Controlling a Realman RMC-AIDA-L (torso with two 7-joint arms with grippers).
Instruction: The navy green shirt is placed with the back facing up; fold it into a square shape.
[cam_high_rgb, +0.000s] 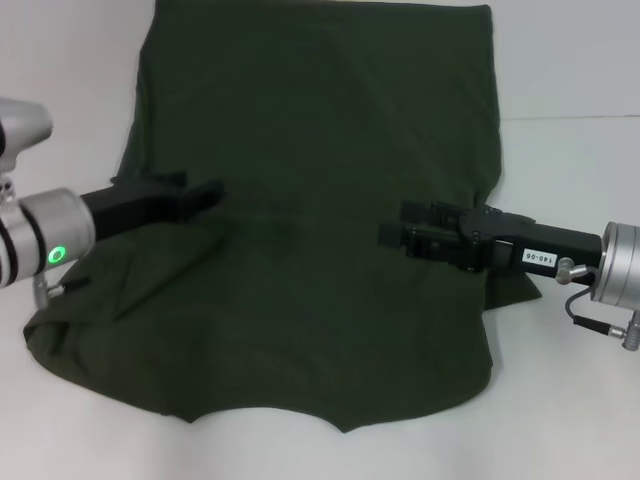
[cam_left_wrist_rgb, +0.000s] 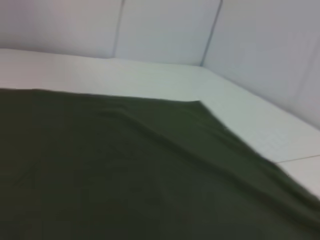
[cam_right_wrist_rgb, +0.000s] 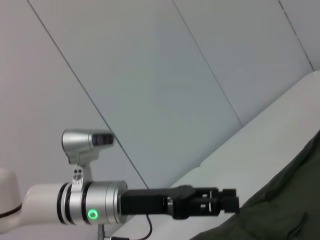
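On white table (cam_high_rgb: 570, 70), navy green shirt (cam_high_rgb: 320, 200) spread, grey wall panels (cam_right_wrist_rgb: 150, 75) behind.

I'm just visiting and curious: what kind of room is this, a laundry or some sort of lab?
Probably a robot test bench, not a laundry. A bare white table with plain white panel walls holds only the navy green shirt, with the left pincer and right pincer over it.

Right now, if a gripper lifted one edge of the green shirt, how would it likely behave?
The shirt would probably drape and sag: it already lies in soft wrinkles, with bunched folds at its near left corner. It looks thin and light, so a push would likely ruck it up rather than slide it whole. Both the left gripper and right gripper are over it.
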